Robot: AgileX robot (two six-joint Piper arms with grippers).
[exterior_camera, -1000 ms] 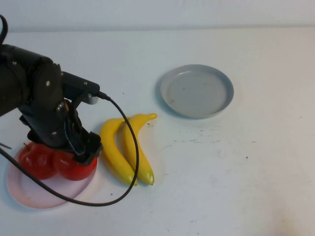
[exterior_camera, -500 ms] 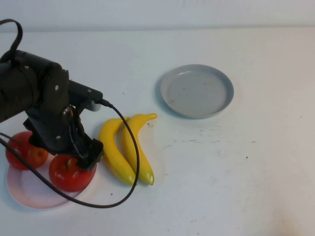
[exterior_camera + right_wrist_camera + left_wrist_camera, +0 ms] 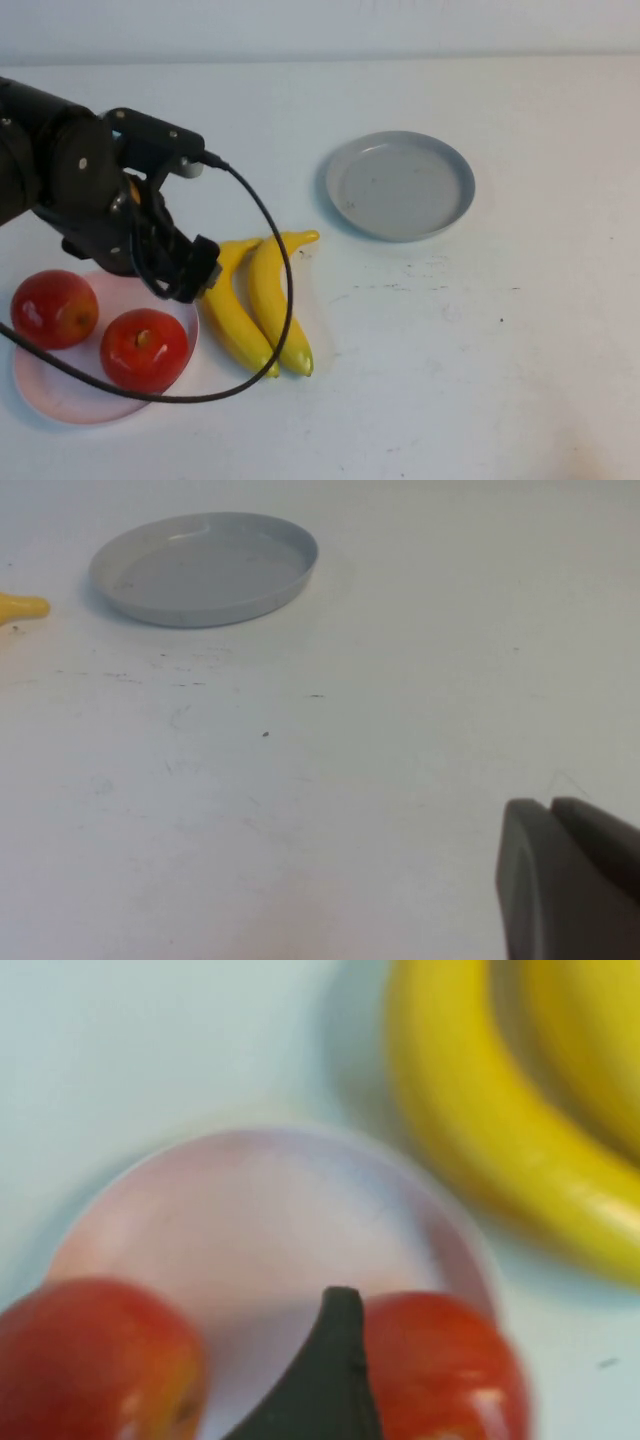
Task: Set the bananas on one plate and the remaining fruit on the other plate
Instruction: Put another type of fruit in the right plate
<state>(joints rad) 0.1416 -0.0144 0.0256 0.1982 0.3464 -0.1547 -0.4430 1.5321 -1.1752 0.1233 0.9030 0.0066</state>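
Note:
Two red apples [image 3: 55, 308] [image 3: 143, 348] lie on the pale pink plate [image 3: 60, 405] at the front left. My left gripper [image 3: 190, 275] is open and empty, raised just behind the plate's right edge, next to the bananas. The left wrist view shows one dark finger [image 3: 335, 1370] above the pink plate [image 3: 260, 1210], between the two apples [image 3: 90, 1360] [image 3: 440, 1360]. Two yellow bananas [image 3: 232, 310] [image 3: 275, 300] lie side by side on the table right of the pink plate. The grey plate [image 3: 400, 185] is empty at the back middle. My right gripper [image 3: 550, 810] is shut and empty, low over bare table.
The left arm's black cable [image 3: 270, 240] loops over the bananas. The grey plate [image 3: 205, 565] and one banana tip [image 3: 20, 607] show in the right wrist view. The white table [image 3: 480, 350] has faint scuff marks.
My left gripper has let go of an apple on the pink plate, risen and moved back and right. The two apples now sit apart, one at the plate's left edge.

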